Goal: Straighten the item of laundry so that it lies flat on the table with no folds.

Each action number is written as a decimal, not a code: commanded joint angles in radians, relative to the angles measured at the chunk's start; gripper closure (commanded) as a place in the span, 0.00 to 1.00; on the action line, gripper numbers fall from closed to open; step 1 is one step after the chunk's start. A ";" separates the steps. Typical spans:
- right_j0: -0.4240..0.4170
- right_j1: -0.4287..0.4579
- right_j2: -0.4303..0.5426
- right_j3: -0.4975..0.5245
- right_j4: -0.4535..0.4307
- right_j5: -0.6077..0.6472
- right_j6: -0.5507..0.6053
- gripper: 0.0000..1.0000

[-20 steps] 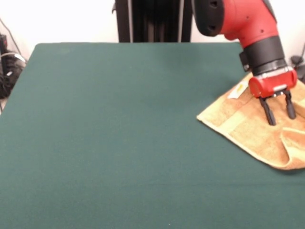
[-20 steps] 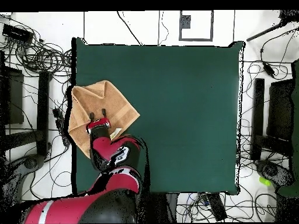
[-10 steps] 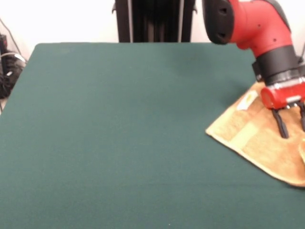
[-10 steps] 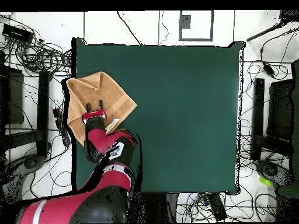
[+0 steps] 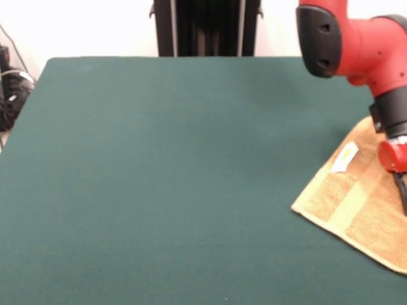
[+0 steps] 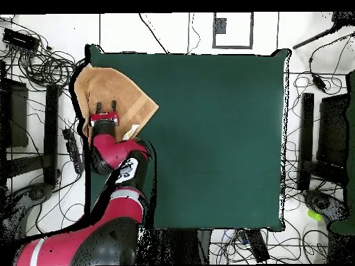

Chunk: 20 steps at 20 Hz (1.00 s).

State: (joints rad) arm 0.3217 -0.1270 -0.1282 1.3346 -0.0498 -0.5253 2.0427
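Note:
The golden-orange towel (image 5: 356,213) lies at the right side of the green table (image 5: 159,165), cut off by the picture's right edge. Its white tag (image 5: 345,157) and a smooth band show. In the overhead view the towel (image 6: 125,90) lies at the table's (image 6: 222,138) upper left corner and reaches past the left edge. My gripper (image 6: 106,106) stands on the towel with its two fingers apart and nothing between them. In the front view only one finger of the gripper (image 5: 403,198) shows at the right edge.
The black pedestal (image 5: 206,28) stands behind the table's far edge. Cables and black stands (image 6: 41,104) lie on the floor beside the towel's corner of the table. The red arm (image 6: 114,180) reaches along the table's left side.
The arm has moved toward the table's side edge, right in the front view, and the towel has slid with it. The folded corner seen earlier is out of the front view.

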 commanded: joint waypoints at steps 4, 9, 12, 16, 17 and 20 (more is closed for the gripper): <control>-0.024 0.048 0.009 -0.109 -0.056 0.147 0.005 0.00; -0.217 0.083 0.137 -0.119 -0.380 0.232 0.003 0.00; -0.297 0.106 0.187 -0.139 -0.537 0.270 0.000 0.00; -0.429 0.094 0.317 -0.153 -0.876 0.309 0.046 0.00; -0.449 0.087 0.339 -0.152 -0.959 0.310 0.073 0.00; -0.481 0.058 0.375 -0.135 -1.110 0.326 0.111 0.00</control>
State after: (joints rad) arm -0.0560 -0.1357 0.1443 1.1636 -0.9082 -0.5136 2.0429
